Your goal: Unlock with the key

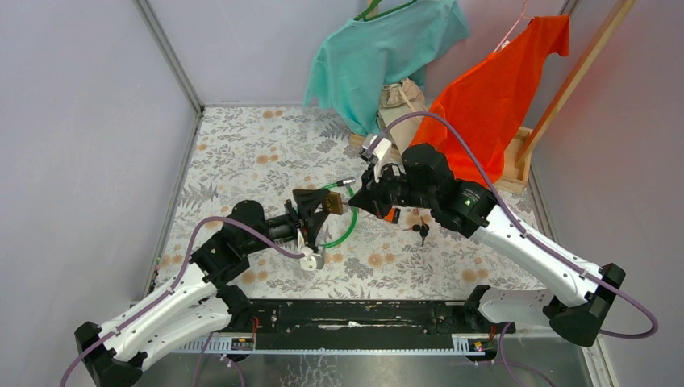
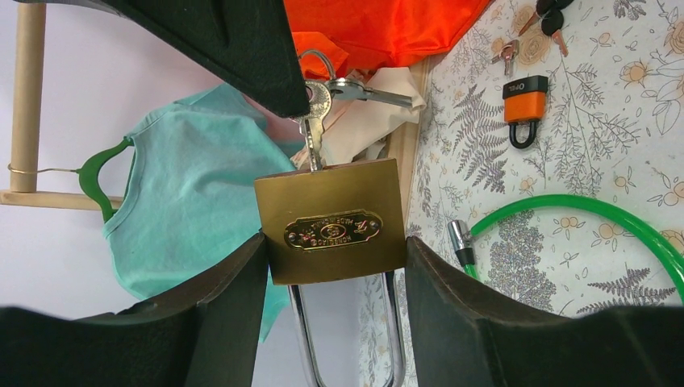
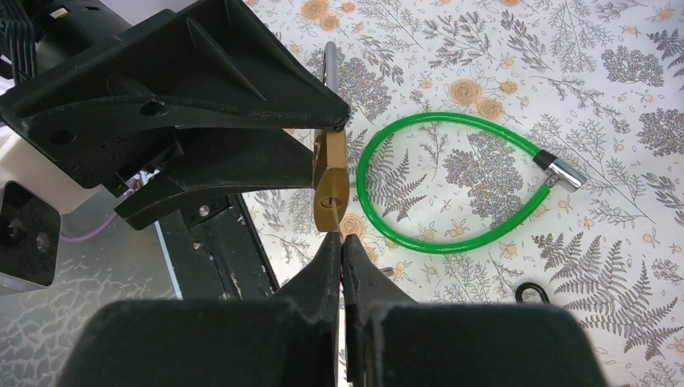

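Observation:
My left gripper is shut on a brass padlock and holds it above the floral cloth, its steel shackle pointing toward the wrist. A silver key sits in the padlock's keyhole. My right gripper is shut on the key's head, its fingertips right at the padlock. In the top view the two grippers meet at the padlock in the middle of the table. A second key on the same ring hangs beside it.
A green cable lock lies looped on the cloth beside the padlock. A small orange padlock and loose keys lie farther off. A teal shirt and an orange shirt hang on a wooden rack at the back.

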You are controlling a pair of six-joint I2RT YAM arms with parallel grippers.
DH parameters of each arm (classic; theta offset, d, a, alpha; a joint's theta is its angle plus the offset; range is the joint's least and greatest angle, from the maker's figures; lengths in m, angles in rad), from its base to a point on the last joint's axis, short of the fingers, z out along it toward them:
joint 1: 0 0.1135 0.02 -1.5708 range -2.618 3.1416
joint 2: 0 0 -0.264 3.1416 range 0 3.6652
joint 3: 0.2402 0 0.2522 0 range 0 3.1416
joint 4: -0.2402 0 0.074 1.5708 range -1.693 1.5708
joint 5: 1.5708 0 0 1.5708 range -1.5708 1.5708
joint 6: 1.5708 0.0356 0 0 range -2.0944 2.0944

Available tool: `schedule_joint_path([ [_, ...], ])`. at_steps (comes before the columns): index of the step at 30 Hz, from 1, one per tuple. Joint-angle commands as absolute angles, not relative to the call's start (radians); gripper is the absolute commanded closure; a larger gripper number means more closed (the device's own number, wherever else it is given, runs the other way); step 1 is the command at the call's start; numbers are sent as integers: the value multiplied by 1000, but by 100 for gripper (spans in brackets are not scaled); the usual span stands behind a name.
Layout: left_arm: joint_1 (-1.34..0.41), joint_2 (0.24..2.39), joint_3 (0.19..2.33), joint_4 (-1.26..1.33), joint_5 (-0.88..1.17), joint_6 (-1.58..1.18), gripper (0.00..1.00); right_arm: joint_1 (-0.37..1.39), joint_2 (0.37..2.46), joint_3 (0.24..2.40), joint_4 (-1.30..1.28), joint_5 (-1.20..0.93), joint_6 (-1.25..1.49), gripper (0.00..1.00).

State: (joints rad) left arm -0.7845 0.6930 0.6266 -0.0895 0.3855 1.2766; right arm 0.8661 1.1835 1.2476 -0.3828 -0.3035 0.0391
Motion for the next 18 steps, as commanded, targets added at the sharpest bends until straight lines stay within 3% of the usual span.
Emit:
schedule_joint_path([
  [1,-791,687,670,6,409,1311,100,885,1197,1300,-320,-279,38,100],
  [18,-812,697,635,173,416,1311,100,903,1260,1282,-212,-265,91,100],
])
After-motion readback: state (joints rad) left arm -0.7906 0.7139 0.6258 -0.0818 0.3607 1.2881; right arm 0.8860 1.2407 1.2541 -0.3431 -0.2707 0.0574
